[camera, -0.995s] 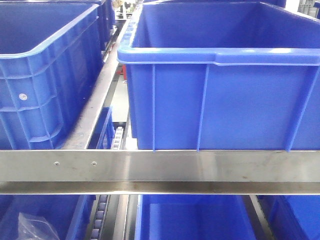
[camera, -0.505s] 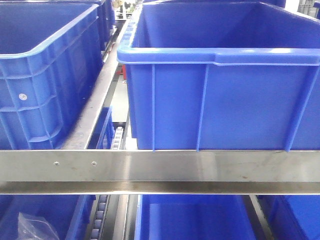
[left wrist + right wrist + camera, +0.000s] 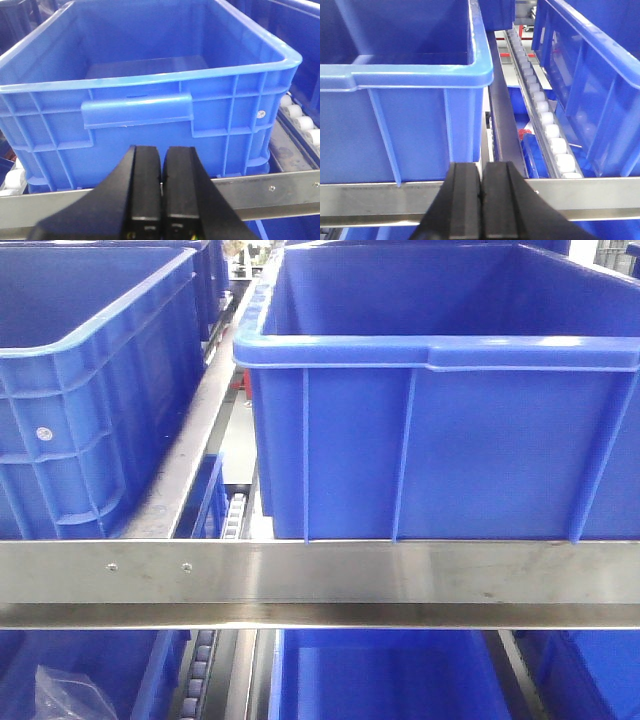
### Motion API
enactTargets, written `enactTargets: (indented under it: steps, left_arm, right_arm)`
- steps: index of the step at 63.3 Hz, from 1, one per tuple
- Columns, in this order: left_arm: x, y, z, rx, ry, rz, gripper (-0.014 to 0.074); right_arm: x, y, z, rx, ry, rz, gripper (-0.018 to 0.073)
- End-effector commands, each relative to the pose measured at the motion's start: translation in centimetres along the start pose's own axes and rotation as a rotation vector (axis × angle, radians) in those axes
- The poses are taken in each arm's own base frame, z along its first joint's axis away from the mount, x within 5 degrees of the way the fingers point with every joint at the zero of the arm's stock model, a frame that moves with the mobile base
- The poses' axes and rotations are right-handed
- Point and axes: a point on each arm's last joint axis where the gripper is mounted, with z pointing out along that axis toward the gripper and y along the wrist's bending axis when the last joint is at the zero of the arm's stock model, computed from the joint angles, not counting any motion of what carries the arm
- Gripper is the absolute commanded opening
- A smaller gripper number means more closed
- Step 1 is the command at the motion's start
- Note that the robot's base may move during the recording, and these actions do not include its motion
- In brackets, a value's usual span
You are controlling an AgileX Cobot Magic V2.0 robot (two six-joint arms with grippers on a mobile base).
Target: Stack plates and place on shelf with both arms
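Ribbed blue crate [image 3: 440,430] behind brushed-steel shelf [image 3: 320,580]

The right gripper [image 3: 481,187], fingers [image 3: 465,200] pressed together, faces the shelf [image 3: 590,192] rail below a blue crate [image 3: 405,100].

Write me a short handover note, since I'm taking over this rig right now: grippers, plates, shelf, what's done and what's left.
Left gripper: shut, holding nothing, in front of a blue crate behind the shelf's front rail.
Right gripper: shut, empty, in front of the rail, beside another blue crate and a roller track.
Plates: not visible in any view, so I cannot say whether they are stacked or placed.
Done: nothing these views can confirm.
Left: locate both plates, then check whether stacking and shelving are still needed.
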Motion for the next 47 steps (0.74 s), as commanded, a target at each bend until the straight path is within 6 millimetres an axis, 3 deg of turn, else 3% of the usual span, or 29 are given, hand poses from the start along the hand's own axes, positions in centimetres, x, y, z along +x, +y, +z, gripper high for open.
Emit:
enactTargets:
  steps: [1,47]
  left_arm:
    - [-0.13,0.05,-0.06,-0.010,-0.081,-0.004,0.0084]
    - [-0.13,0.06,-0.06,-0.011,-0.081,-0.004,0.0084]
  right_arm:
    - [-1.42,0.02,-0.32,0.002,-0.124,-0.012,0.0056]
    - [-1.42,0.02,-0.32,0.002,-0.124,-0.012,0.0056]
